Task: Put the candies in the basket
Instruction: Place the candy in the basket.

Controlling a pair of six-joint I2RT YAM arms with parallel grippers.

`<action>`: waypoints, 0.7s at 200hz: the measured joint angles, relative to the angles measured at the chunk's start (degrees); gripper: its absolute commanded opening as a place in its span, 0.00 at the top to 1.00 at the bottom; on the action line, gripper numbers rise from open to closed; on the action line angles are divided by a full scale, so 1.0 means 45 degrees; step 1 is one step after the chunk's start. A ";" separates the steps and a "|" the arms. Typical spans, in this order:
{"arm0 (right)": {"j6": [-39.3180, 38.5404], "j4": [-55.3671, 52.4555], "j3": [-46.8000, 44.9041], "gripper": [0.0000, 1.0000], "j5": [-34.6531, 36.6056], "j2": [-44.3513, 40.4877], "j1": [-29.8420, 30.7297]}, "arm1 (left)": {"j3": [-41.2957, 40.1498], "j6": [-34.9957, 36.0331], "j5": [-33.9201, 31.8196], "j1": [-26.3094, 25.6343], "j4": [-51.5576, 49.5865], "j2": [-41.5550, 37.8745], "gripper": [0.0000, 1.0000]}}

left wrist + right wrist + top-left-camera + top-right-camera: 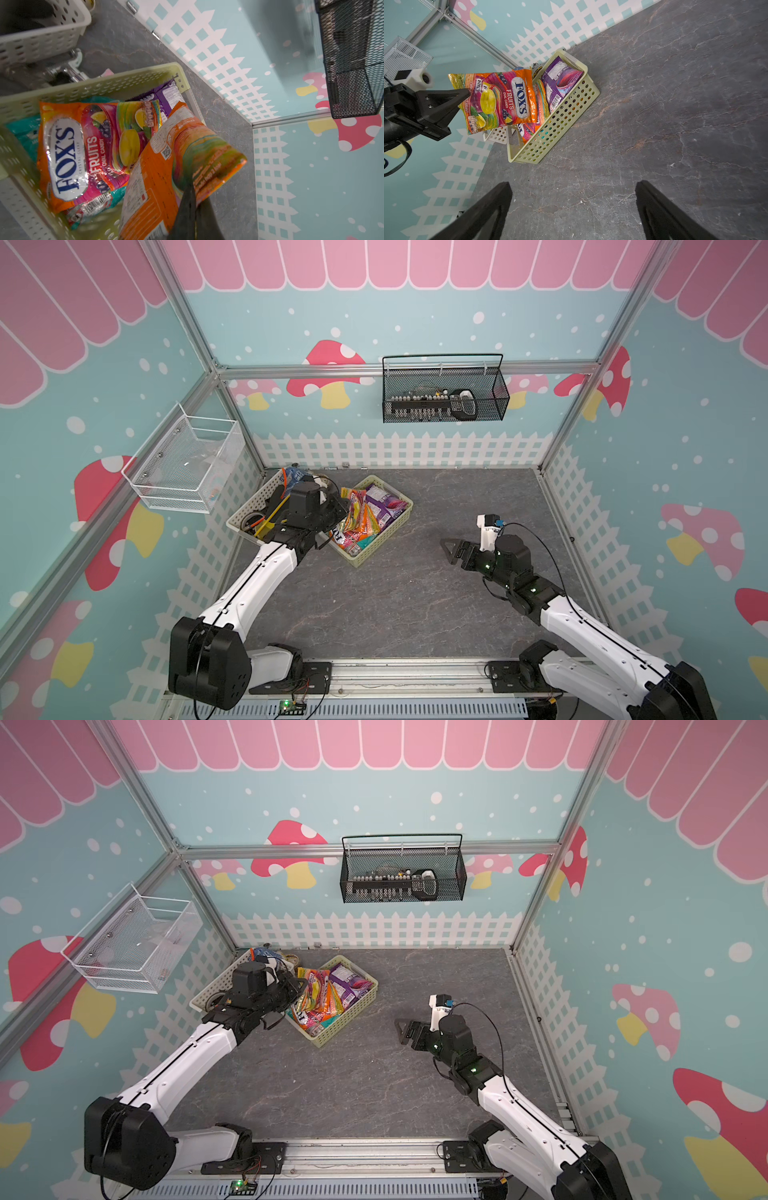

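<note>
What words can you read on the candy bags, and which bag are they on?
"FOX'S", "FRUITS", "OVAL CANDY": front of the orange bag pinched in the shut left gripper above the basket.
"FOX'S", "CRYSTAL CLEAR", "FRUITS", "OVAL CANDY": the orange bag lying in the basket.
Fine print, barcodes and the QR code, also on the purple bag: too small to read.
</note>
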 measured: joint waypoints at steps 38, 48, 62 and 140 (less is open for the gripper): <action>-0.0010 0.0403 -0.0034 0.01 -0.0131 0.0000 0.0000 | 0.0000 -0.1647 0.0520 0.0000 0.0865 0.0393 1.00; -0.0049 0.0432 -0.0034 0.01 -0.0136 0.0000 0.0000 | 0.0000 -0.2123 0.0568 0.0000 0.1243 0.0602 1.00; -0.0087 0.0437 -0.0034 0.01 -0.0131 0.0000 0.0000 | 0.0000 -0.2671 0.0588 0.0010 0.1739 0.1001 1.00; -0.0291 0.0432 -0.0034 0.02 -0.0034 -0.0185 0.0000 | -0.1923 -0.3847 -0.0112 0.0651 0.3405 0.2011 0.90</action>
